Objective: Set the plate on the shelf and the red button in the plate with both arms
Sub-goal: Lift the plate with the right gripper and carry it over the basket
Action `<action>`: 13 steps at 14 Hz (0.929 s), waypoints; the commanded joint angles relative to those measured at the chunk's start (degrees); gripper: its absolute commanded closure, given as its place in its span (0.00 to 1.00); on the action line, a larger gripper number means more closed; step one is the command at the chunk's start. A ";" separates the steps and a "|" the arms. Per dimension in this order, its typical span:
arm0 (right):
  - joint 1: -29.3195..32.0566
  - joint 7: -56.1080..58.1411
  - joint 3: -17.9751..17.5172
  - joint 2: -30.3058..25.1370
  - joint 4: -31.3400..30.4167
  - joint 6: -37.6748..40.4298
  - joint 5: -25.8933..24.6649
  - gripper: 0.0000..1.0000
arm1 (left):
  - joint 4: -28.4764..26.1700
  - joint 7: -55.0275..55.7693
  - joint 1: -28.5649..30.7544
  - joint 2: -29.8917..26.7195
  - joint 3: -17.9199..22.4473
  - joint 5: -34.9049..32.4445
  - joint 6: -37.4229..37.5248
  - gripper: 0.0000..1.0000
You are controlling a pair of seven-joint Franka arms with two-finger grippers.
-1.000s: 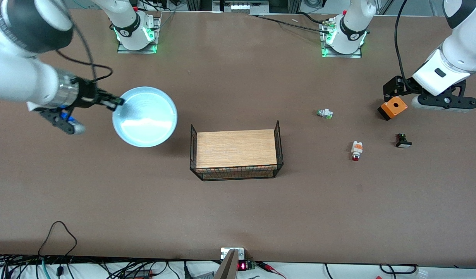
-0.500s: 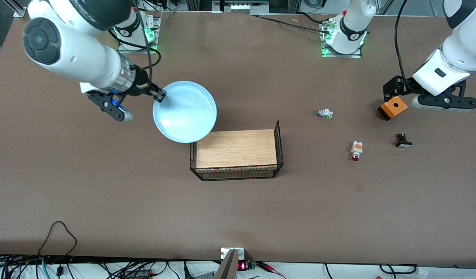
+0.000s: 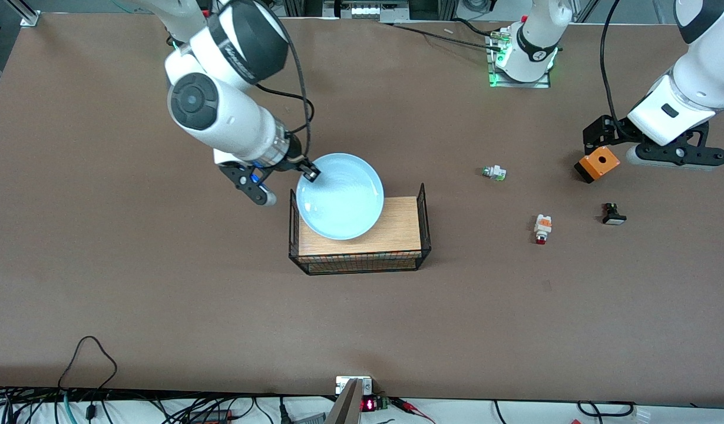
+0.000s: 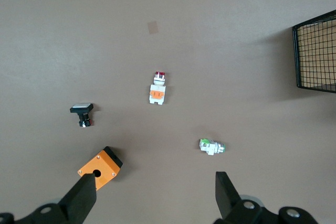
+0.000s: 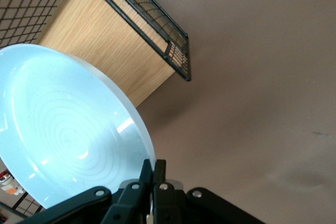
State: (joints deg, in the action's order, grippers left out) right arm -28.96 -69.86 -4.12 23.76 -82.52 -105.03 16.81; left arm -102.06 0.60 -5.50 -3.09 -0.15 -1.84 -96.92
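The right gripper [image 3: 310, 172] is clamping the plate [image 3: 340, 196] by its rim over the wire basket [image 3: 423, 203], not yet released. The left gripper [image 4: 152, 195] is hanging spread wide, waiting above the orange box [image 3: 598, 163]; the red button [image 3: 542, 228] is lying untouched on the table [image 3: 161, 282].

Bright, even overhead light — soft shadows, plate [image 3: 340, 195] glare.

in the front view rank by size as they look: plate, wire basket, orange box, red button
Largest to smallest:
1. wire basket
2. plate, held above it, so nearer the camera
3. orange box
4. red button
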 commanded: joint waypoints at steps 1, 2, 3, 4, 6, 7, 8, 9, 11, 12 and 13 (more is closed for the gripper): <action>-0.22 -0.72 0.78 1.02 1.40 0.27 0.68 1.00 | 1.60 -0.43 0.22 0.90 -0.03 0.26 1.12 0.00; -0.13 -0.37 0.78 1.72 1.40 0.18 0.59 1.00 | 1.60 -0.43 0.22 0.81 -0.03 0.17 1.12 0.00; -0.22 -0.19 0.78 2.25 1.40 0.18 0.42 1.00 | 1.60 -0.43 0.22 0.89 -0.03 0.26 1.12 0.00; -0.22 -0.19 0.78 2.78 1.40 -0.34 0.33 1.00 | 1.60 -0.43 0.22 0.90 -0.03 0.26 1.12 0.00; -0.30 -0.19 0.78 3.92 1.40 -2.45 0.15 1.00 | 1.60 -0.43 0.22 0.90 -0.03 0.17 1.12 0.00; -0.31 -0.10 0.78 4.27 1.40 -3.24 0.15 1.00 | 1.60 -0.43 0.22 0.90 -0.03 0.26 1.12 0.00; -0.31 -0.02 0.78 4.45 1.31 -3.86 0.15 1.00 | 1.60 -0.43 0.22 0.90 0.06 0.26 1.12 0.00; -0.39 0.07 0.78 4.89 1.40 -4.13 0.15 1.00 | 1.60 -0.43 0.22 0.90 0.06 0.17 1.12 0.00; -0.39 0.25 0.78 5.24 1.31 -4.56 0.15 1.00 | 1.51 -0.43 0.22 0.90 0.06 0.17 1.20 0.00; -0.39 0.16 0.78 5.77 1.31 -4.83 0.15 1.00 | 1.51 -0.43 0.22 0.90 0.06 0.17 1.20 0.00; -0.31 0.25 0.78 5.94 1.31 -4.92 0.06 1.00 | 1.51 -0.43 0.22 0.90 0.06 0.17 1.20 0.00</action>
State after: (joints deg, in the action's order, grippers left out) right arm -29.06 -69.82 -3.44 28.72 -82.49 -109.63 16.80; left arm -102.06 0.60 -5.49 -3.05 -0.12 -1.84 -96.80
